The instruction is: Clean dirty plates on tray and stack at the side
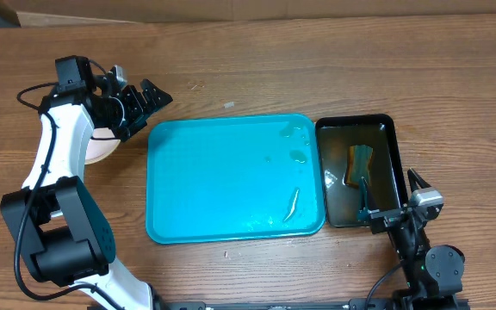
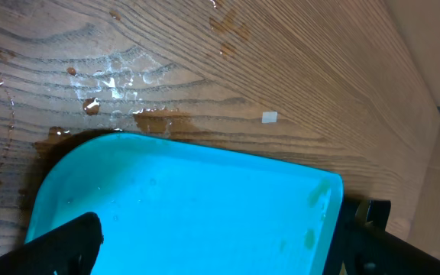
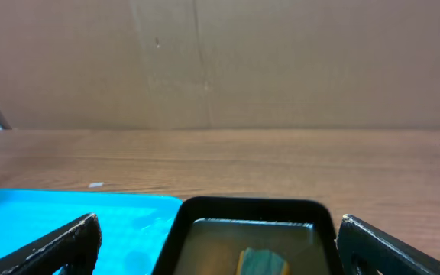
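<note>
The turquoise tray (image 1: pixel 231 181) lies mid-table with no plates on it, only wet streaks. A white plate (image 1: pixel 102 148) sits on the table left of the tray, mostly hidden under my left arm; I cannot tell how many plates lie there. My left gripper (image 1: pixel 147 110) is open and empty just off the tray's far left corner. In the left wrist view the tray (image 2: pixel 189 198) fills the space between the spread fingers (image 2: pixel 216 256). My right gripper (image 1: pixel 392 198) is open and empty at the near right, by the black tub. It is also spread wide in its wrist view (image 3: pixel 224 252).
A black tub (image 1: pixel 392 129) of murky water with a sponge (image 1: pixel 360 164) stands against the tray's right side; the right wrist view shows the tub (image 3: pixel 250 206), the sponge (image 3: pixel 262 263) and the tray (image 3: pixel 52 214). Water drops wet the wood (image 2: pixel 113 80) by the tray corner.
</note>
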{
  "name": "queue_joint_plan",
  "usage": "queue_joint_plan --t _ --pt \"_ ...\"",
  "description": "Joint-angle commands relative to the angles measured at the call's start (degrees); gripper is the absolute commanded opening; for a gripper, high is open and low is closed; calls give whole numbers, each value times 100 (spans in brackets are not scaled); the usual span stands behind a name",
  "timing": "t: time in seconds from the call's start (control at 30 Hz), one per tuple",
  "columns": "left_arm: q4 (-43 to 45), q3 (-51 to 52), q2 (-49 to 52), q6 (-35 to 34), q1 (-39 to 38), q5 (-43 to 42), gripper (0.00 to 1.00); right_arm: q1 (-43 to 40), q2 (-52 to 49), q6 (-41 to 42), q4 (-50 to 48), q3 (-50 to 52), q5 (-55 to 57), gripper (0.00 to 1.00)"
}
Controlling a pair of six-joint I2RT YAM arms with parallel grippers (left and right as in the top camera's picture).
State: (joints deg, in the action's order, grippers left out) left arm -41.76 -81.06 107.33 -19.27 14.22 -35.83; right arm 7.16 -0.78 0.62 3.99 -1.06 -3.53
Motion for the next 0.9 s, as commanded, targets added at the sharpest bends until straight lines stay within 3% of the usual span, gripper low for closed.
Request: queue_joint_plan --t 0.0,0.87 --pt "4 -111 -20 109 -26 -98 100 -17 61 -363 -50 61 87 100" --pt "4 -111 -20 109 -26 -98 100 -15 59 -365 63 59 92 100"
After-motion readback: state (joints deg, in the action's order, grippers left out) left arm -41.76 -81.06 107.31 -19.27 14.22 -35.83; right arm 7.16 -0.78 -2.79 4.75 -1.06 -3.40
